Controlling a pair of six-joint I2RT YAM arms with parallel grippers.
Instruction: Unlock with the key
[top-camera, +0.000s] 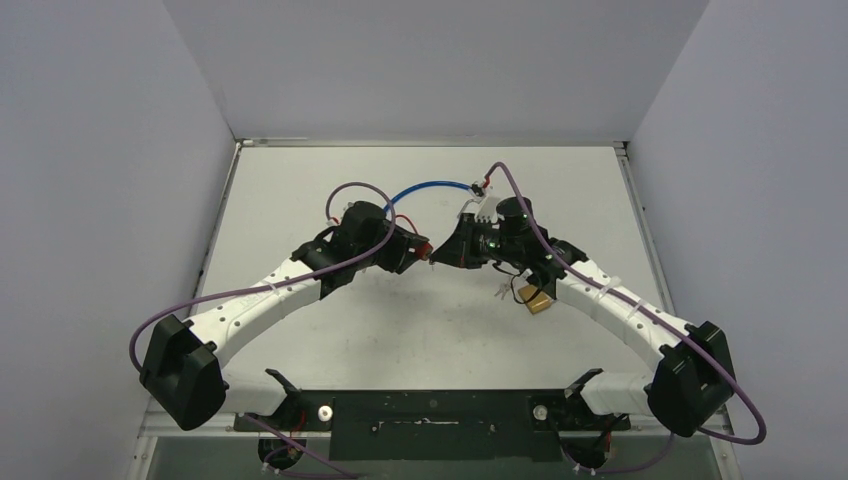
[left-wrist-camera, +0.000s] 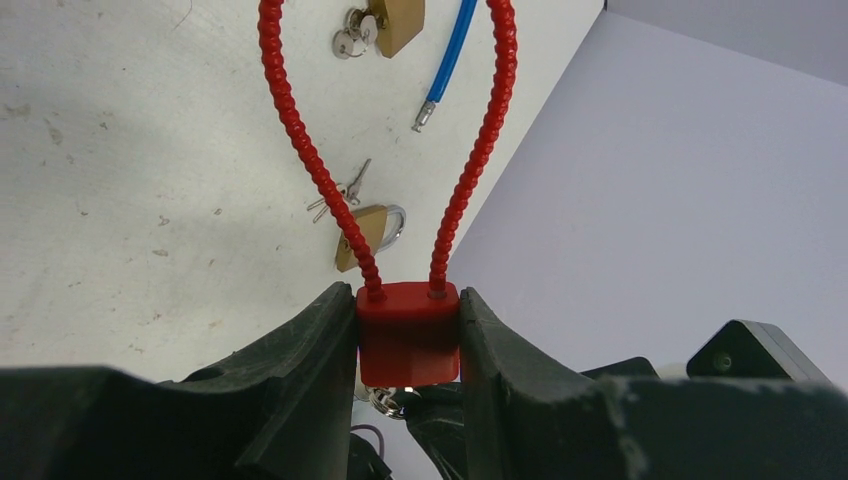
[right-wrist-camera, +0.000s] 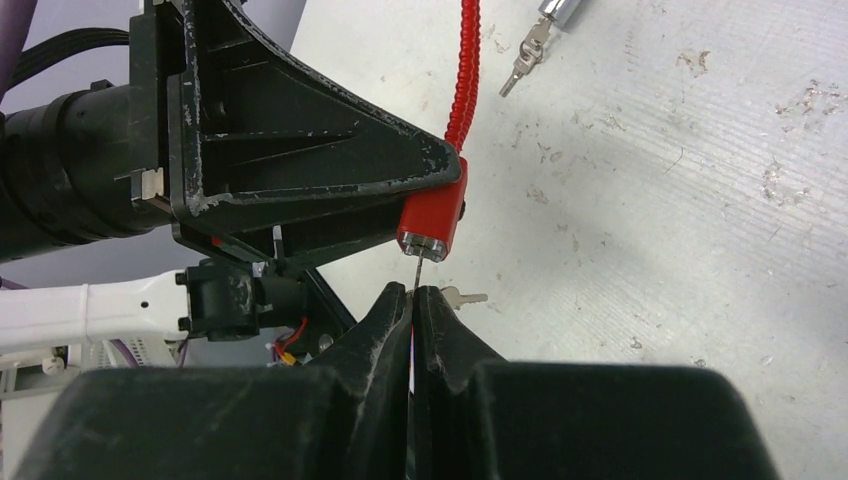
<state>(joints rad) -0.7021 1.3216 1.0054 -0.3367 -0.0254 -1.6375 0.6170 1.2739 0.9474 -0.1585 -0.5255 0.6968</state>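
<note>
Above the table (top-camera: 300, 200), the left gripper (left-wrist-camera: 408, 318) clamps the red lock (left-wrist-camera: 408, 345) by its sides. The right gripper (right-wrist-camera: 413, 298) is pinched tight on a key (right-wrist-camera: 417, 268), its blade touching the lock's keyhole end.

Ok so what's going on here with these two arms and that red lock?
The left pincer is clamped on the body of a red cable lock, holding it out toward the other arm. The right pincer is shut on a small key, whose blade meets the keyhole end of the lock; how far in it sits is unclear. The lock does not look opened yet: both cable ends sit in the body. A brass padlock and a blue cable lie untouched on the table.
</note>
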